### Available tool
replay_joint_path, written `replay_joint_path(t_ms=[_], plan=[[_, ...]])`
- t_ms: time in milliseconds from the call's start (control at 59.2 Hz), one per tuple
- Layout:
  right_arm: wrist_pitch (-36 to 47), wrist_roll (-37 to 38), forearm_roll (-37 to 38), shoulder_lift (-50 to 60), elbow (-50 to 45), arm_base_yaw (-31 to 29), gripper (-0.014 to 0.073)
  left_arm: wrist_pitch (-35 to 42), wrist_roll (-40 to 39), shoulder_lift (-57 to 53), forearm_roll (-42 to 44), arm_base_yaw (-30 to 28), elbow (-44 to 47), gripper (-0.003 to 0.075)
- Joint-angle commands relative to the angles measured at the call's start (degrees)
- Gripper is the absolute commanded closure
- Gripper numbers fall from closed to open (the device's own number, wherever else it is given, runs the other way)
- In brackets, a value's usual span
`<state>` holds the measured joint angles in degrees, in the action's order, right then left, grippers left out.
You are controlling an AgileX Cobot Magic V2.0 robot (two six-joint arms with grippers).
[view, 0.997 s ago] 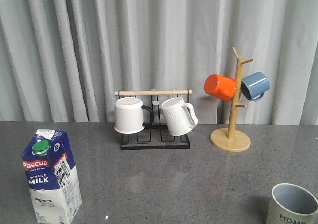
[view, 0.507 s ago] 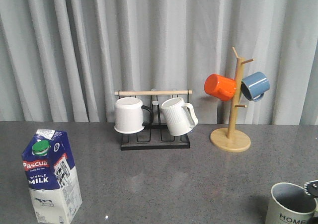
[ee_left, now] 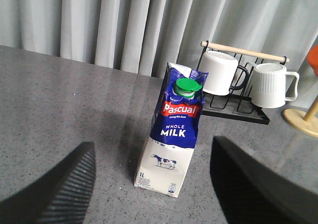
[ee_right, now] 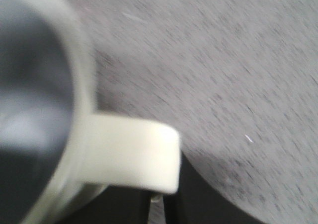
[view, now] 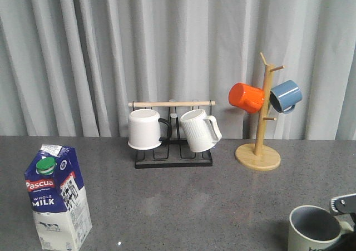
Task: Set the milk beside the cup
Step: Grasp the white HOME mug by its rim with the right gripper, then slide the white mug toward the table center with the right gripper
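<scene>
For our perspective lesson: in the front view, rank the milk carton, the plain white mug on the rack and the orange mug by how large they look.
1. Milk carton, as it is nearest the camera.
2. Plain white mug.
3. Orange mug, only slightly smaller, so that ranking is unsure.

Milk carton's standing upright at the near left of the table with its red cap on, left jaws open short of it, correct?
Not quite: the cap on the milk carton is green, not red, as the left wrist view shows. The carton does stand upright at near left, ahead of the open left jaws.
</scene>
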<state>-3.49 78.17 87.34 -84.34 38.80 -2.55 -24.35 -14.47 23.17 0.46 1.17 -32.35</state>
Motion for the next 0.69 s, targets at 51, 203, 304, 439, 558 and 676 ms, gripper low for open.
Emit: replay_joint_path(t_ms=[51, 203, 304, 439, 558, 676], plan=[[5.8, 2.8, 0.8, 5.0, 3.9, 0.0, 0.0599, 3.6, 0.1, 0.7, -0.5, 0.1, -1.8, 0.0237], [13.4, 7.8, 0.9, 6.5, 7.3, 0.5, 0.0599, 3.6, 0.1, 0.7, -0.5, 0.1, -1.8, 0.0237], [14.7, 10.7, 1.4, 5.9, 9.7, 3.7, 0.0599, 3.6, 0.1, 0.7, -0.5, 0.1, -1.8, 0.0237], [12.1, 12.4, 2.5, 2.8, 13.1, 10.6, 0.0598, 3.6, 0.1, 0.7, -0.5, 0.1, -1.8, 0.0237], [7.8, 13.0, 2.5, -2.1, 15.8, 16.4, 0.0598, 3.6, 0.1, 0.7, -0.5, 0.1, -1.8, 0.0237], [5.7, 13.0, 2.5, -7.3, 18.8, 19.7, 0.0597, 3.6, 0.1, 0.7, -0.5, 0.1, -1.8, 0.0238]])
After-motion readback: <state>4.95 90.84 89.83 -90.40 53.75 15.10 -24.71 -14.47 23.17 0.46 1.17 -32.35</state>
